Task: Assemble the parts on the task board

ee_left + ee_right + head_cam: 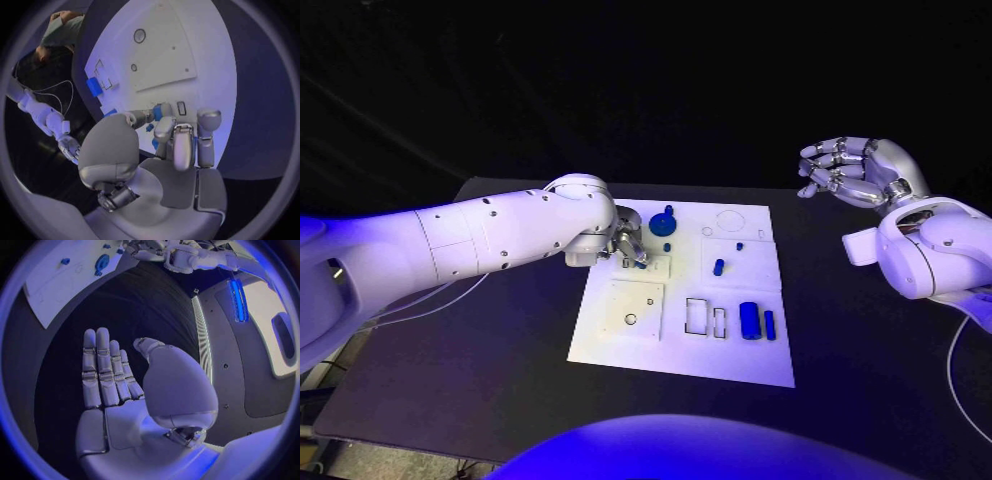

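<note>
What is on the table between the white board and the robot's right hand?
Nothing. In the head view, only bare black table lies between the task board and the raised right hand, which holds nothing.

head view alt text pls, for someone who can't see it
The robot's left hand reaches down onto the upper left part of the white task board, its fingers at a small blue part. The right hand is raised off the board's far right, holding nothing. More blue parts lie on the board.

Left hand crowding task board far-left corner, nearly closed, right hand well apart
</note>
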`<state>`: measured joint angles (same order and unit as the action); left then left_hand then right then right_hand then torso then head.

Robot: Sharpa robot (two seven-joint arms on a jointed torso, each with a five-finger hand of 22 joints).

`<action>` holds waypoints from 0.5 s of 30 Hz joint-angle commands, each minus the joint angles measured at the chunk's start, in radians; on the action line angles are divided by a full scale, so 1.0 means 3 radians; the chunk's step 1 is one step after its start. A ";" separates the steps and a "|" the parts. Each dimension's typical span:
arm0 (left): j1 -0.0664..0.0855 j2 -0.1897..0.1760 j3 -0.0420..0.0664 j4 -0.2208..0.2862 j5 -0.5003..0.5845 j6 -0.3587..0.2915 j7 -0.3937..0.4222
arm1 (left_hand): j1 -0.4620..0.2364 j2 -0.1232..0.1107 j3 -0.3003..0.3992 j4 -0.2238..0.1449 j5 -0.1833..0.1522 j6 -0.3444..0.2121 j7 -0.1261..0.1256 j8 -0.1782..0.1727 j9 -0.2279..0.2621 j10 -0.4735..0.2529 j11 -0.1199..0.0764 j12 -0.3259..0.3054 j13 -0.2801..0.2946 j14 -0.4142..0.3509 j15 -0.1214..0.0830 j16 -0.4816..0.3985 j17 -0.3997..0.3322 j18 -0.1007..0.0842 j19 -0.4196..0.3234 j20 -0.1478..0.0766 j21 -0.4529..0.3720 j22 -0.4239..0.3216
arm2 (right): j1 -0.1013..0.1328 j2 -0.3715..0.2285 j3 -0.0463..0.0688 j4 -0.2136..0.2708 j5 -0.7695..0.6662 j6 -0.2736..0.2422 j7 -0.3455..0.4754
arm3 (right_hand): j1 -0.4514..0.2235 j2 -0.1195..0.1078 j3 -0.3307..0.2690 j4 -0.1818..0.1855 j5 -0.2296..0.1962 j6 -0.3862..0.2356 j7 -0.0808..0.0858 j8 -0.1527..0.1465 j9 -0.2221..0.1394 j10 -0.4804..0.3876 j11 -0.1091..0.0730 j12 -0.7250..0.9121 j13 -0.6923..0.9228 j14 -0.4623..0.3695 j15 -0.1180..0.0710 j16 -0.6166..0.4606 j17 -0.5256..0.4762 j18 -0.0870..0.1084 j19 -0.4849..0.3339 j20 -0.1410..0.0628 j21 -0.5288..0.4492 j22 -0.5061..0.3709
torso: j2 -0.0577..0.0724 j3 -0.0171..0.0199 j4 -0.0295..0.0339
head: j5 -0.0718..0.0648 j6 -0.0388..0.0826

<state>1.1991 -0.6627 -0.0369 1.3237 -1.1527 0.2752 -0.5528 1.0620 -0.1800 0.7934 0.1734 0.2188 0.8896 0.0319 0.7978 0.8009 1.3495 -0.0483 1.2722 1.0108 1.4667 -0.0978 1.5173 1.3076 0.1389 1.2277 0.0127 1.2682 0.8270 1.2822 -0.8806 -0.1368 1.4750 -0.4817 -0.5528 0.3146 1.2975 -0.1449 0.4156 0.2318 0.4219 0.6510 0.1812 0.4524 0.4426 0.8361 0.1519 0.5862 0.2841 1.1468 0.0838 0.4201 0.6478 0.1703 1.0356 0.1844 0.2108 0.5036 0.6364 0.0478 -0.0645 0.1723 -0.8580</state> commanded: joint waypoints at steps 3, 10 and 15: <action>-0.0006 0.0002 -0.0008 -0.0022 0.0113 0.0100 -0.0043 | 0.0156 0.0125 0.0325 -0.0332 0.0024 0.0020 -0.0027 0.0015 0.0005 0.0016 0.0005 0.0018 0.0004 0.0252 -0.0006 0.0017 0.0502 -0.0028 0.0019 0.0004 0.0013 0.0004 | -0.0002 0.0004 0.0001 -0.0001 -0.0019 0.0025 0.0025 | -0.0036 -0.0011 0.0025 -0.0002 0.0015 0.0001 0.0169 0.0024 -0.0009 -0.0014 0.0015 0.0020 -0.0023 0.0031 -0.0001 -0.0027 0.0012 0.0033 0.0018 0.0014 -0.0027 -0.0014 | -0.0002 0.0001 0.0001 | 0.0005 -0.0001; -0.0006 0.0019 -0.0008 -0.0043 0.0210 0.0033 -0.0043 | 0.0154 0.0137 0.0335 -0.0324 0.0024 0.0026 -0.0025 0.0016 0.0005 0.0017 0.0006 0.0016 0.0000 0.0252 -0.0005 0.0017 0.0501 -0.0028 0.0020 0.0004 0.0014 0.0005 | -0.0002 0.0006 0.0001 -0.0001 -0.0019 0.0024 0.0027 | -0.0036 -0.0011 0.0025 -0.0002 0.0015 0.0001 0.0169 0.0024 -0.0009 -0.0014 0.0015 0.0020 -0.0023 0.0031 -0.0001 -0.0027 0.0012 0.0033 0.0018 0.0014 -0.0027 -0.0014 | -0.0002 0.0004 -0.0002 | 0.0012 0.0003; -0.0006 0.0031 -0.0008 -0.0077 0.0265 0.0038 -0.0049 | 0.0153 0.0139 0.0337 -0.0323 0.0023 0.0028 -0.0025 0.0016 0.0005 0.0017 0.0007 0.0015 -0.0001 0.0252 -0.0005 0.0016 0.0501 -0.0028 0.0021 0.0004 0.0015 0.0005 | -0.0002 0.0005 0.0001 -0.0001 -0.0019 0.0022 0.0027 | -0.0036 -0.0011 0.0025 -0.0002 0.0015 0.0001 0.0169 0.0024 -0.0009 -0.0014 0.0015 0.0020 -0.0023 0.0031 -0.0001 -0.0027 0.0012 0.0033 0.0018 0.0014 -0.0027 -0.0014 | -0.0002 0.0005 -0.0007 | 0.0016 0.0007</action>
<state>1.1990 -0.6568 -0.0376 1.3040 -1.1021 0.2746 -0.5576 1.0619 -0.1799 0.7935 0.1735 0.2238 0.8914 0.0335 0.7993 0.8031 1.3496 -0.0480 1.2721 1.0116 1.4667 -0.0978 1.5172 1.3076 0.1388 1.2277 0.0127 1.2682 0.8269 1.2821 -0.8797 -0.1368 1.4748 -0.4817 -0.5529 0.3149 1.2935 -0.1489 0.4156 0.2318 0.4218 0.6510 0.1812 0.4564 0.4407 0.8361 0.1519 0.5862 0.2781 1.1468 0.0838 0.4141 0.6505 0.1702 1.0355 0.1844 0.2060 0.5003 0.6356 0.0490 -0.0656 0.1765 -0.8564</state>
